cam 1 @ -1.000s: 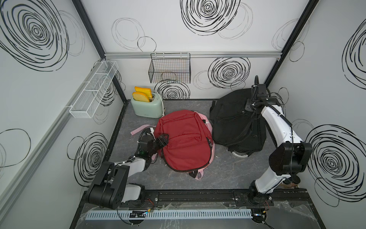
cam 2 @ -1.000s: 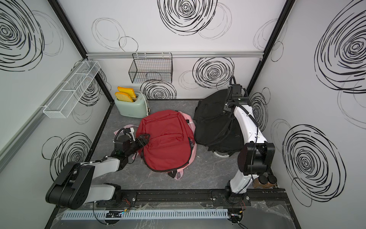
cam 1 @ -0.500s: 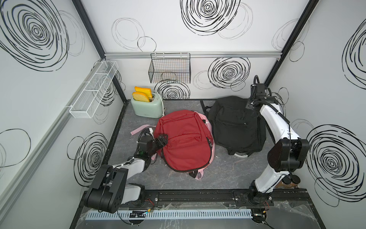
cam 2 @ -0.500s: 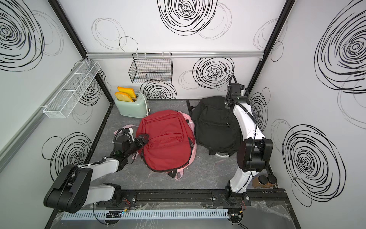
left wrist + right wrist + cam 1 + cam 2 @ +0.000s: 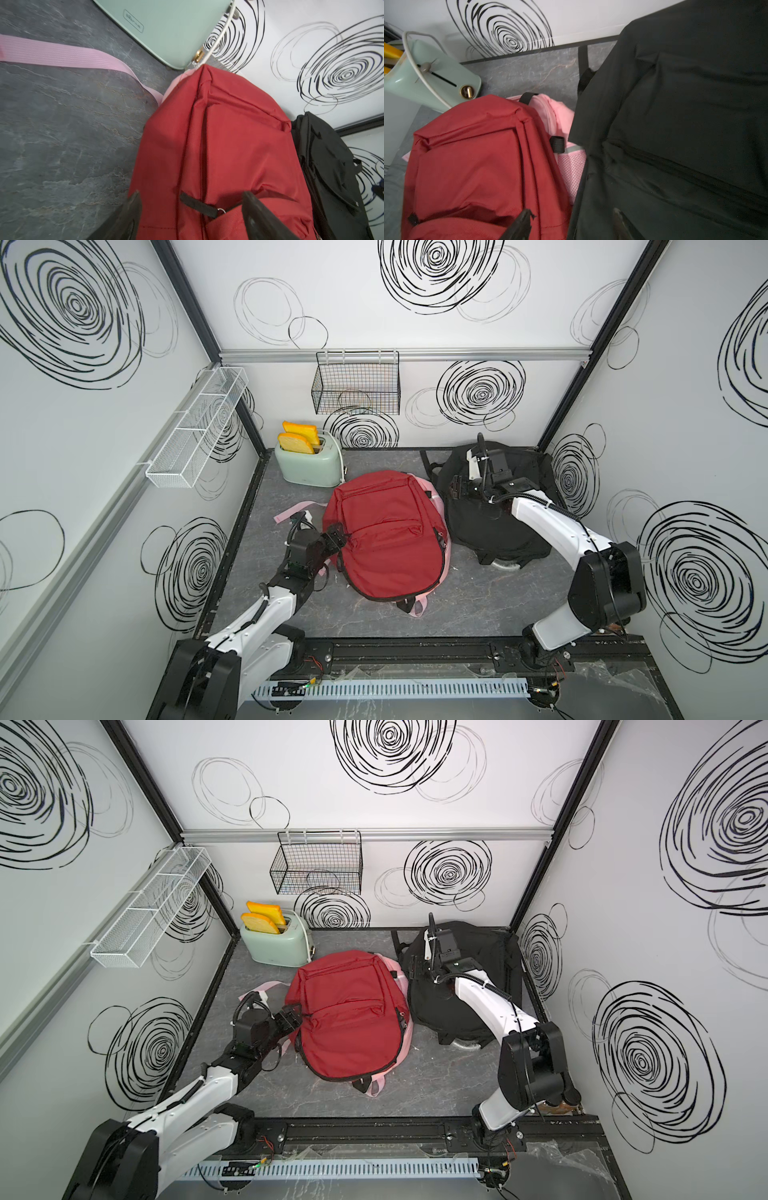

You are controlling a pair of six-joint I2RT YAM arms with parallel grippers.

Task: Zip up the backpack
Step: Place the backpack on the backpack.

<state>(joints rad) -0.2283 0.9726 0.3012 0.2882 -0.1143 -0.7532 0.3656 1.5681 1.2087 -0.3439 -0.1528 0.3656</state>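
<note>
1. Since a second ago, the right arm is letting the black backpack (image 5: pixel 498 522) lie flat and is swinging the right claw (image 5: pixel 457 489) toward the red backpack (image 5: pixel 386 531).
2. That red backpack is lying mid-table (image 5: pixel 478 605), between the toaster (image 5: pixel 309 464) and the black backpack, and is touching the latter.
3. The left claw (image 5: pixel 191 194) is standing spread around the zipper pull (image 5: pixel 198 204), not pinching it. The right claw is hanging spread over where the two bags meet, holding nothing.
4. Closing now is likely risking a pinch of loose red cloth along with the pull, jamming the zipper.
5. Pulling while nothing is anchoring the bag would probably be dragging it across the table instead.
6. The right claw may be snagging black fabric by mistake.
</note>
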